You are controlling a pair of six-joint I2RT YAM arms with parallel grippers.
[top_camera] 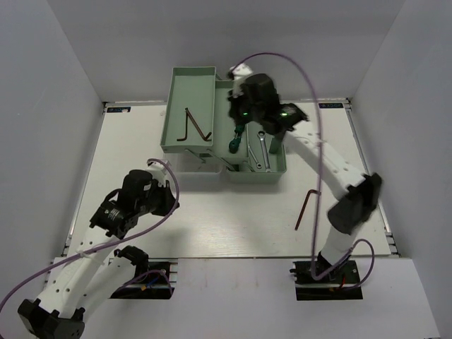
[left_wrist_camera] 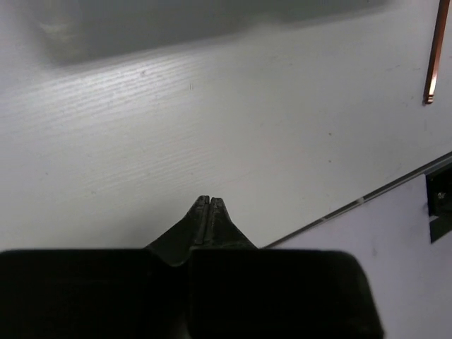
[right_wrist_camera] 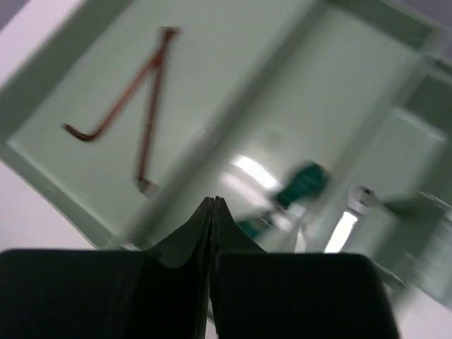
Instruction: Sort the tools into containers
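Observation:
The mint-green toolbox [top_camera: 212,95] stands at the back of the table with its left tray [top_camera: 176,92] folded out. Two reddish-brown hex keys [top_camera: 192,128] lie in that tray and show in the right wrist view [right_wrist_camera: 141,113]. A green-handled screwdriver [top_camera: 235,140] lies in the middle tray and silver wrenches [top_camera: 258,150] lie in the base bin; the screwdriver shows blurred in the right wrist view [right_wrist_camera: 300,185]. Another hex key [top_camera: 304,207] lies on the table at the right and shows in the left wrist view [left_wrist_camera: 436,53]. My right gripper [right_wrist_camera: 214,201] is shut and empty above the toolbox. My left gripper [left_wrist_camera: 208,200] is shut and empty above the table.
White walls enclose the table on three sides. The table's front edge [left_wrist_camera: 367,199] runs close to my left gripper. The right arm [top_camera: 332,166] stretches from its base across the right side of the table to the toolbox.

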